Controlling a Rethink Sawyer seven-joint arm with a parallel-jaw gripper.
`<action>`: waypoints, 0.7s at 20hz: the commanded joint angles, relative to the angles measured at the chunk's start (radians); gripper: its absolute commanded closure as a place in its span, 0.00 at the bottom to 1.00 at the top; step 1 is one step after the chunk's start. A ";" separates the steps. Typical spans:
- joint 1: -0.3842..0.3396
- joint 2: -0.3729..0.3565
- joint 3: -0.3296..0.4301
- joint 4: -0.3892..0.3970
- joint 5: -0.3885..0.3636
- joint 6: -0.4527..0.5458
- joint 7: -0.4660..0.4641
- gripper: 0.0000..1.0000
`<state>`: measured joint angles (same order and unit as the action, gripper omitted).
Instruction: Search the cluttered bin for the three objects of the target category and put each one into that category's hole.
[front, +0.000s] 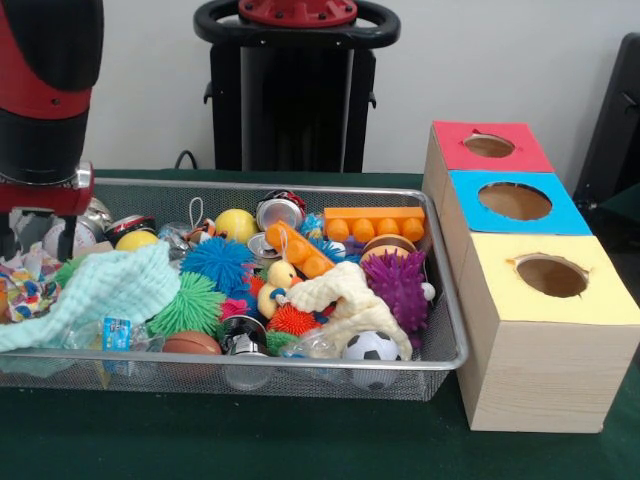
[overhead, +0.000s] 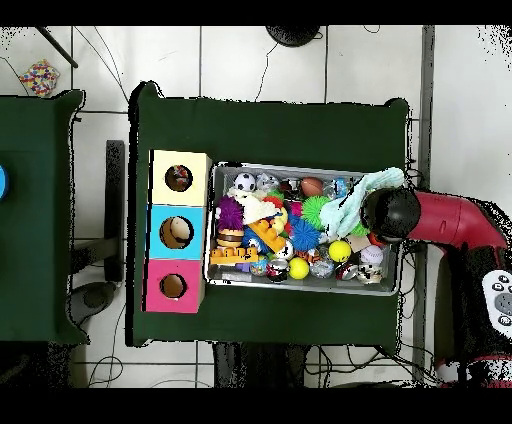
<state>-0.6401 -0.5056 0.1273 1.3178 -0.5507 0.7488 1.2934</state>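
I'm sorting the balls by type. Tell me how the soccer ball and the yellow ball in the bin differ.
The soccer ball is white with black patches; the yellow ball is one plain colour. In the front view the soccer ball lies at the bin's near rim beside the cream cloth, while the yellow ball sits toward the far rim. The soccer ball is partly behind the near rim; the yellow ball is less hidden. Both are round and smooth.

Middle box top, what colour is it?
Blue: the middle box sits between the red and yellow ones; the front view shows it best.
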 joint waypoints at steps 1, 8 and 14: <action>-0.023 0.013 0.040 0.110 0.052 0.027 0.057 0.00; -0.049 0.017 0.079 0.101 -0.041 -0.027 -0.141 0.00; -0.040 0.023 0.058 0.069 -0.086 -0.022 -0.158 0.00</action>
<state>-0.6710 -0.5096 0.1322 1.3417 -0.5519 0.7488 1.2934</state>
